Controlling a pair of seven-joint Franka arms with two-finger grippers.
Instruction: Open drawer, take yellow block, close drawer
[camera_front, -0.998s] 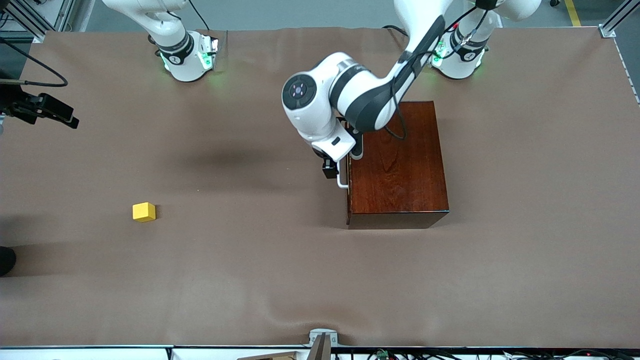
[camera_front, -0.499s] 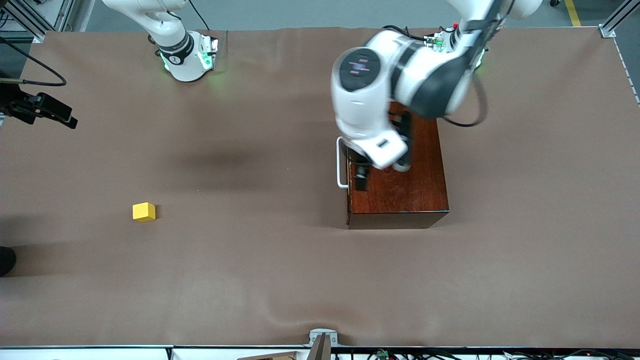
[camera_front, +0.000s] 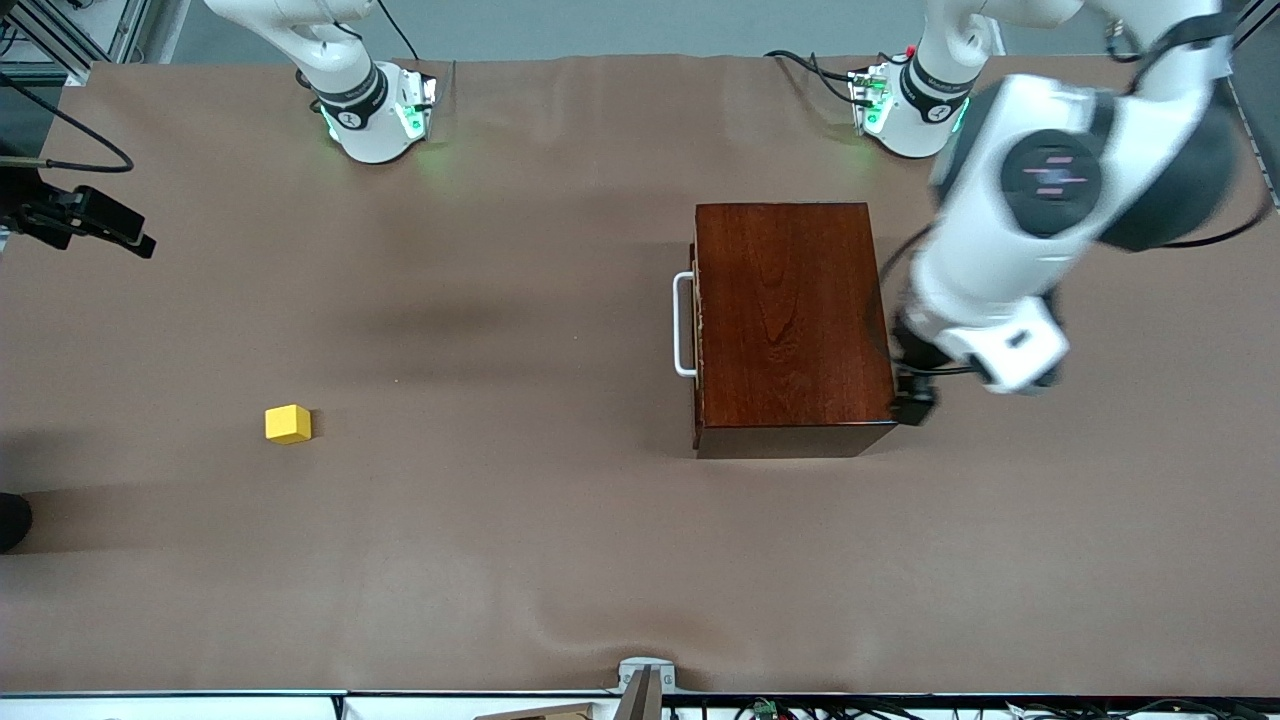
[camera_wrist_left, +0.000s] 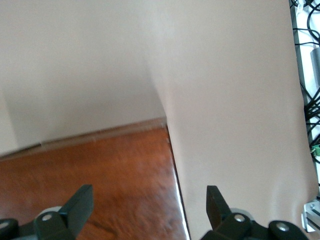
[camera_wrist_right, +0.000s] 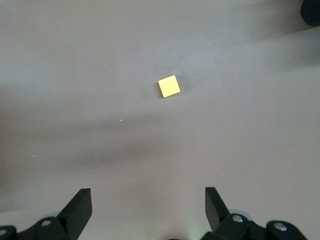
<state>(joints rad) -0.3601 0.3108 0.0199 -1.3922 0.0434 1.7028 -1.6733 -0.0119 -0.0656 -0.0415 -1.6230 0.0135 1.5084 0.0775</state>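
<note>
The drawer is shut in the dark red-brown box (camera_front: 790, 320); its white handle (camera_front: 684, 325) faces the right arm's end of the table. The yellow block (camera_front: 288, 424) lies on the table toward the right arm's end, apart from the box; it also shows in the right wrist view (camera_wrist_right: 169, 86). My left gripper (camera_front: 915, 400) is open and empty over the box's edge at the left arm's end, seen in the left wrist view (camera_wrist_left: 148, 200) above the box top (camera_wrist_left: 100, 170). My right gripper (camera_wrist_right: 148, 200) is open and empty, high over the bare table.
The brown cloth (camera_front: 500, 560) covers the whole table. A dark object (camera_front: 12, 520) sits at the table's edge at the right arm's end. The right gripper's dark body (camera_front: 90, 222) shows at that same end. A metal bracket (camera_front: 645, 680) stands at the edge nearest the camera.
My left gripper has left the drawer handle and swung across the box top to the box's edge at the left arm's end. The drawer, the block and the right arm have not moved.
</note>
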